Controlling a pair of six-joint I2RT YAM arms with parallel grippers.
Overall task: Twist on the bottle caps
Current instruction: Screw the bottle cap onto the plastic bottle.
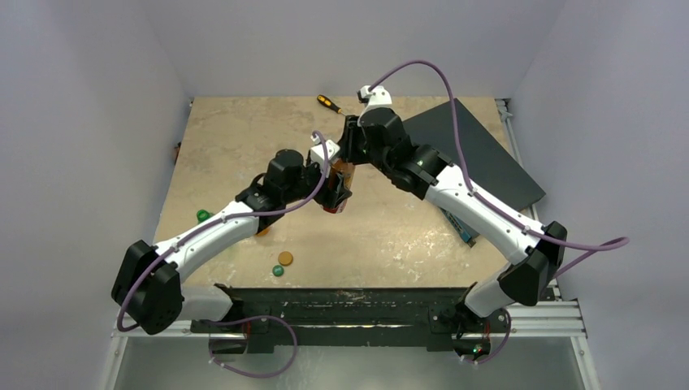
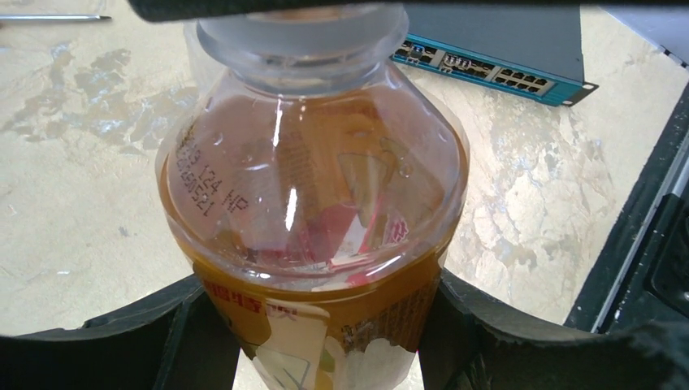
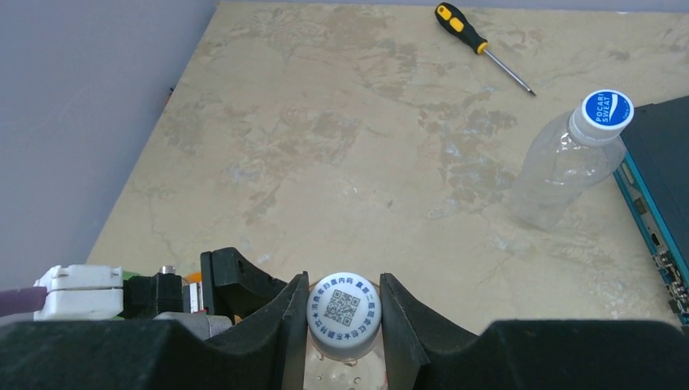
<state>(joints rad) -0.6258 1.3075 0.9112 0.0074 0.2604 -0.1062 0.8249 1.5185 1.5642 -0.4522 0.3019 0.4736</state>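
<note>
Your left gripper (image 2: 321,329) clamps the amber-orange plastic bottle (image 2: 309,187) by its body; your right gripper (image 3: 342,325) pinches the white round plastic cap (image 3: 344,305) seated on its neck; twist about the bottle's long axis.

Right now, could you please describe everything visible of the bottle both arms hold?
The amber bottle is clear plastic with an orange-and-white printed label and a date code on its shoulder. It stands roughly upright, its body clamped between the left fingers. A white cap bearing a QR code sits on its neck, pinched between the right fingers.
</note>
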